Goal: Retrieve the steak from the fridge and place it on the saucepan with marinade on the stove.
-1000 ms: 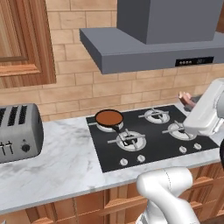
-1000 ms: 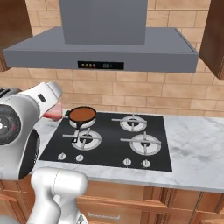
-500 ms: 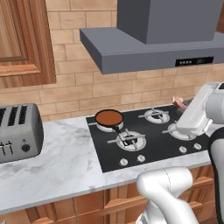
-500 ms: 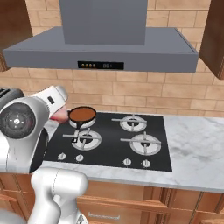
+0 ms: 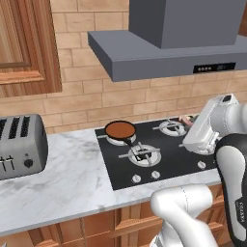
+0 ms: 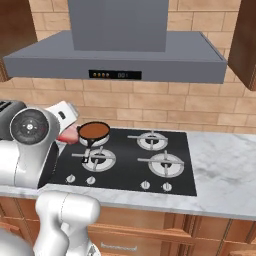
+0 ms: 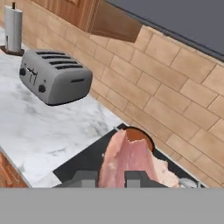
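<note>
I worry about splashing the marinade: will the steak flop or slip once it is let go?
The steak stands up stiffly from the shut hand, so it probably drops flat rather than draping. Its rough matte look suggests it may not slide. The saucepan looks shallow and full, so splashing seems likely.

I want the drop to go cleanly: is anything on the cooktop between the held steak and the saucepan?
Nothing visible. The gripper is shut on the steak, and the hand view looks straight past it to the saucepan, with bare black stove glass and burners between; the toaster sits off on the counter.
</note>
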{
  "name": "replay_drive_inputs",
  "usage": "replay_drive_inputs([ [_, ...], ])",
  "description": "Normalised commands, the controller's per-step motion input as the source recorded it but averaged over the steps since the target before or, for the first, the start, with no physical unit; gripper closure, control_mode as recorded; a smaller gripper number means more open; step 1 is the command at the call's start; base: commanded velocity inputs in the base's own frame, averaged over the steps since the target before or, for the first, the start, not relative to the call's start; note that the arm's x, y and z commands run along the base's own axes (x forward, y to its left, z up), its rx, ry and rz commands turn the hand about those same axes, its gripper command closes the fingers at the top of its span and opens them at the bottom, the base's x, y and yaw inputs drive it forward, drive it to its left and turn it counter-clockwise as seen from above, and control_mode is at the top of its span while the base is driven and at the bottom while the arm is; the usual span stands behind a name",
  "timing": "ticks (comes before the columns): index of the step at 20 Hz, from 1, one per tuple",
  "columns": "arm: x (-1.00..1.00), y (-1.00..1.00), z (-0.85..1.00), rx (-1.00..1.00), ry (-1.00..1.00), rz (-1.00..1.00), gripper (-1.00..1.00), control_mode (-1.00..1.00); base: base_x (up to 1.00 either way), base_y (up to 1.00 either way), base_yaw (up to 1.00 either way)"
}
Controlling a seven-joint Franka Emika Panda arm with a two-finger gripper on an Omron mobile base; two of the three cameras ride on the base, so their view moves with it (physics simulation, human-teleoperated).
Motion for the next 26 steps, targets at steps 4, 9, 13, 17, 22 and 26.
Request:
replay_drive_inputs([
  [4, 0.37, 0.35, -0.61, 0.00, 0.00, 0.00, 1.00, -1.00, 0.00, 0.00, 0.00],
  [9, 0.46, 0.24, -0.58, 0.00, 0.00, 0.00, 1.00, -1.00, 0.00, 0.00, 0.00],
  [13, 0.66, 0.16, -0.45, 0.00, 0.00, 0.00, 1.00, -1.00, 0.00, 0.00, 0.00],
  [17, 0.83, 0.09, -0.41, 0.00, 0.00, 0.00, 1.00, -1.00, 0.00, 0.00, 0.00],
  [22, 0.90, 0.02, -0.42, 0.00, 0.00, 0.00, 1.00, -1.00, 0.00, 0.00, 0.00],
  [26, 0.89, 0.02, -0.31, 0.00, 0.03, 0.00, 1.00, -1.00, 0.00, 0.00, 0.00],
])
